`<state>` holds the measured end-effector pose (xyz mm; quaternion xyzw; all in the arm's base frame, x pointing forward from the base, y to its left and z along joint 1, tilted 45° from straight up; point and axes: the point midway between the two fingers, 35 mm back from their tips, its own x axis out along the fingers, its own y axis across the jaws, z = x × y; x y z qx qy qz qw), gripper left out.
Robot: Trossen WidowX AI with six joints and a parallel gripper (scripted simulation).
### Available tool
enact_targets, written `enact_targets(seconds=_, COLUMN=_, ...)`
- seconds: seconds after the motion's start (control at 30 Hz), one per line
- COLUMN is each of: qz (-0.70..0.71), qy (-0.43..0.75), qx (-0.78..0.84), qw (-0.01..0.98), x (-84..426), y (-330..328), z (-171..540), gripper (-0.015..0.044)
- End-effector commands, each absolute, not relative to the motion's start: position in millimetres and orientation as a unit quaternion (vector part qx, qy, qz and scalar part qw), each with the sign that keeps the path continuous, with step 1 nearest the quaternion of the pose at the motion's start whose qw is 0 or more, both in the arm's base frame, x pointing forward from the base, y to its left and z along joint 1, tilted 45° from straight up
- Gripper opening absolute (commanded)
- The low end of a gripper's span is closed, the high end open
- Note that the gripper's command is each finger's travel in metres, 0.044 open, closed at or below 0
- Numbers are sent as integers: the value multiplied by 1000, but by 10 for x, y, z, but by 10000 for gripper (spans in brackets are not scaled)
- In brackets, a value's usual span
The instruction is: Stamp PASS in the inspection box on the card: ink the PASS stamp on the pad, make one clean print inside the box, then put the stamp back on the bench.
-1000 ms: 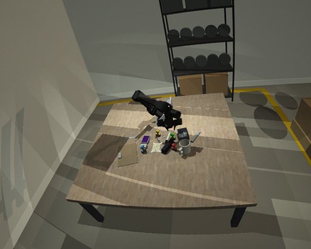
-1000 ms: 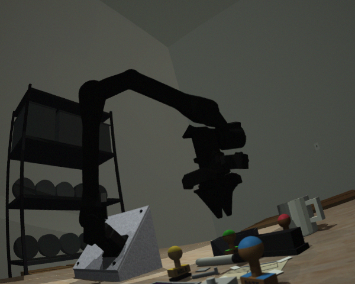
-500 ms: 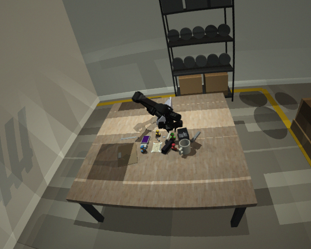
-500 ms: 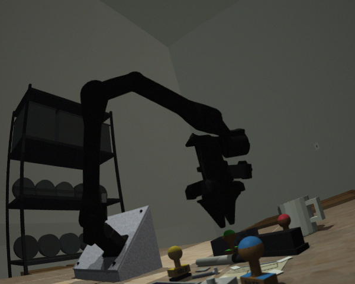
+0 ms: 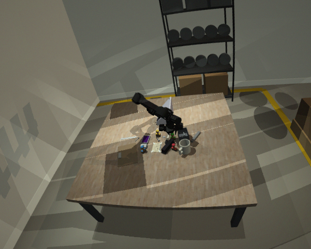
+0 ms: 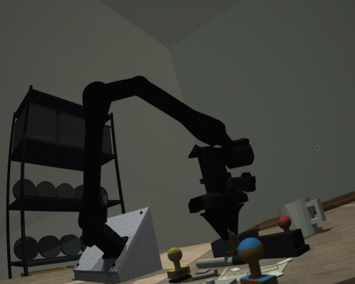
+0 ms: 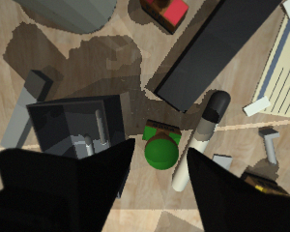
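The green-knobbed stamp [image 5: 172,135] [image 6: 231,243] [image 7: 161,156] stands upright on the bench; its label is not readable. My gripper [image 6: 231,238] [image 7: 160,147] is partly open and low over it, one fingertip on each side of the green knob, with a gap to each in the wrist view. The cream card [image 5: 156,147] [image 6: 271,268] [image 7: 277,87] lies flat, held by small white pieces; its box is cut off in the wrist view. The purple ink pad [image 5: 145,139] lies left of the card in the top view.
A dark open tray [image 5: 183,133] [image 7: 68,121], a marker [image 6: 212,262] [image 7: 198,151] and a black block [image 5: 167,147] [image 7: 213,58] surround the green stamp. Red [image 5: 173,146], yellow [image 5: 157,133] and blue [image 5: 142,148] stamps, a mug [image 5: 185,147] and a bolt [image 7: 270,147] are nearby.
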<state>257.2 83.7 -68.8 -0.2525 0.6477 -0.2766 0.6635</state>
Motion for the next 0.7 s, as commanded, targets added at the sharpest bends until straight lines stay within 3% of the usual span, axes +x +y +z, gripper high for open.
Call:
enact_targets(seconds=0.0, qz=-277, qy=648, qx=-256, qw=662, x=2562, y=784, z=-742, gripper=229)
enact_targets(seconds=0.53, qz=-278, qy=648, qx=-257, qw=661, x=2544, y=624, z=-893, gripper=229)
enact_targets(seconds=0.67, qz=-278, qy=648, qx=-254, qw=662, x=2551, y=643, z=-872, gripper=202)
